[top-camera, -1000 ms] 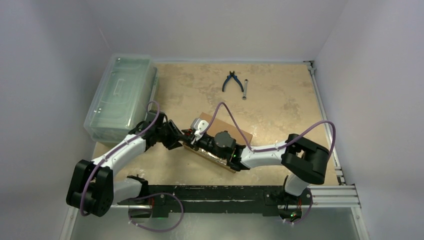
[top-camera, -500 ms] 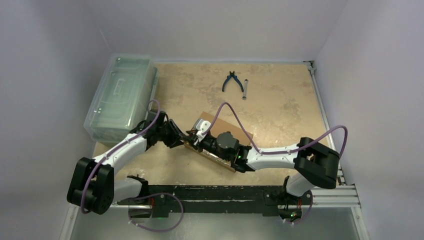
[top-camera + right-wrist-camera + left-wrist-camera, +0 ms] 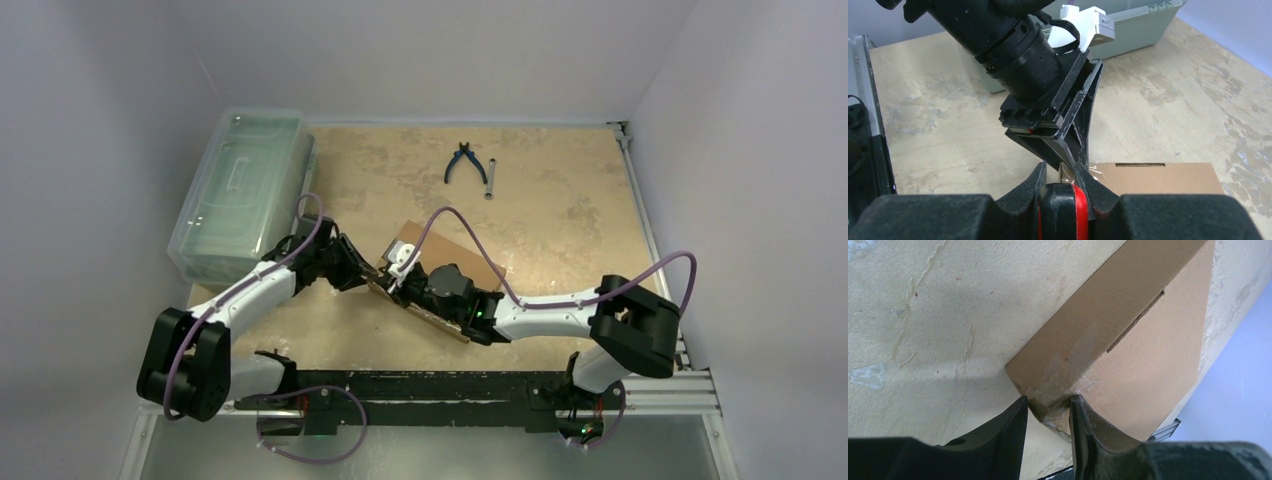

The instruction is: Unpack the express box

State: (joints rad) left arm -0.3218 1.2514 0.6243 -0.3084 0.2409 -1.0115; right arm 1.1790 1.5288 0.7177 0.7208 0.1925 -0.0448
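Pinching express box (image 3: pixel 1153 360) corner, left tool (image 3: pixel 1048 404).

A large clear plastic lidded bin (image 3: pixel 243 190) sits at the far left of my mottled beige tabletop (image 3: pixel 570 230), its long side along the left wall. Near the far edge lie blue-handled pliers (image 3: pixel 462 162), handles spread, with a small silver metal wrench (image 3: pixel 490 180) just beside them on the right.

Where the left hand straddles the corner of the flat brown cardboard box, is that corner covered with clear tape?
Yes: clear tape wraps the flat brown cardboard box corner between the fingers of the left hand.
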